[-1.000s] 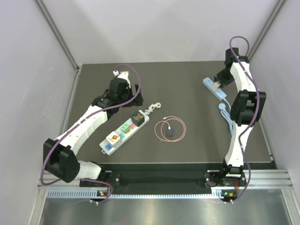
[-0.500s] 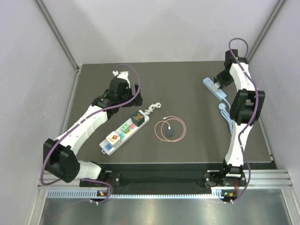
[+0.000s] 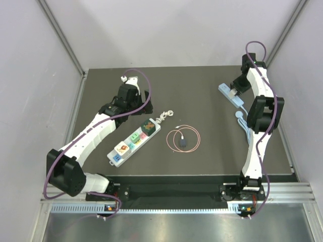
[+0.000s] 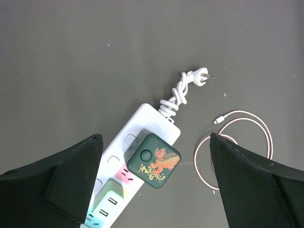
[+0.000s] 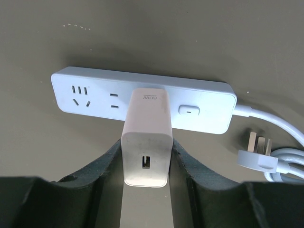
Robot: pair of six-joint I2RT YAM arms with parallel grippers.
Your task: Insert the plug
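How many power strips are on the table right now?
2. The white power strip lies left of centre; the pale blue power strip lies at the far right side. None looks hidden.

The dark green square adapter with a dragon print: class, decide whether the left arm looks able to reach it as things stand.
Probably yes. The left gripper hangs open right above the dark green square adapter on the white power strip, and nothing covers or blocks it.
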